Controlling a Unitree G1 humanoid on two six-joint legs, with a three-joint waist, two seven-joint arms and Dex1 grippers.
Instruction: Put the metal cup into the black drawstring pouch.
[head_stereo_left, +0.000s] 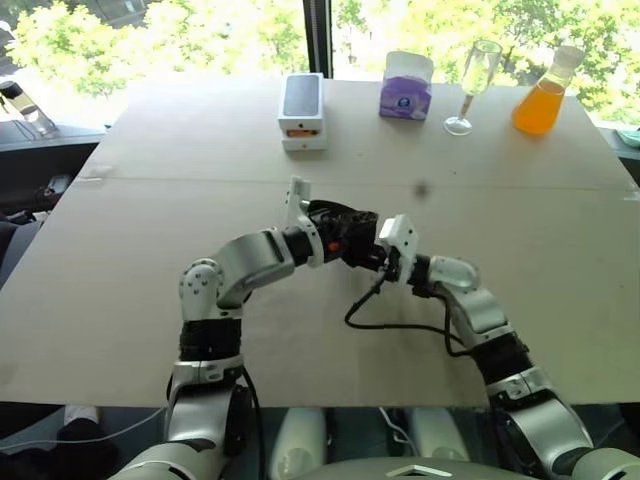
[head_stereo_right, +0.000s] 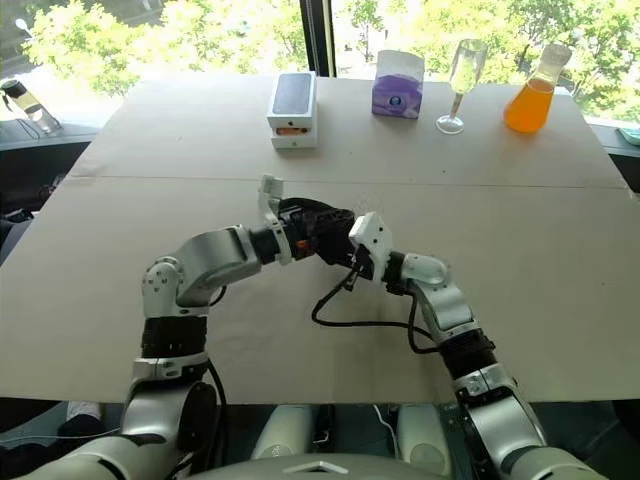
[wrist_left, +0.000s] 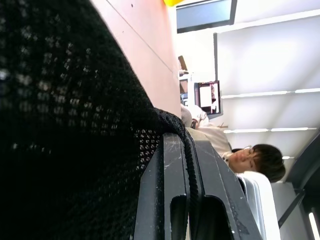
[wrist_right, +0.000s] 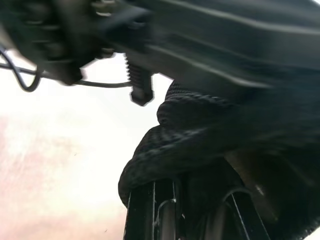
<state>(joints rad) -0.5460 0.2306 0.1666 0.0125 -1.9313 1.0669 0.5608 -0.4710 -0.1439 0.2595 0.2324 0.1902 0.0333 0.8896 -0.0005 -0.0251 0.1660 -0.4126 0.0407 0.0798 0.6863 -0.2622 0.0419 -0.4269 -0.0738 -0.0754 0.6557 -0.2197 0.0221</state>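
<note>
While both arms meet above the counter (head_stereo_left: 150, 300), the black drawstring pouch (head_stereo_left: 345, 232) hangs between them, off the surface. The left gripper (wrist_left: 182, 200) has its fingers clenched on the pouch edge, and the right gripper (wrist_right: 192, 210) pinches the fabric too. I cannot see the metal cup; probably it is already inside the pouch, so mostly closing remains. At the far edge, the flask (head_stereo_left: 543, 95) holds orange liquid and the wine glass (head_stereo_left: 477, 80) looks empty.

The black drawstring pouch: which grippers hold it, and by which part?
Both. The left gripper is shut on the black drawstring pouch at its mesh edge and cord; the right gripper pinches bunched fabric on its other side.
</note>
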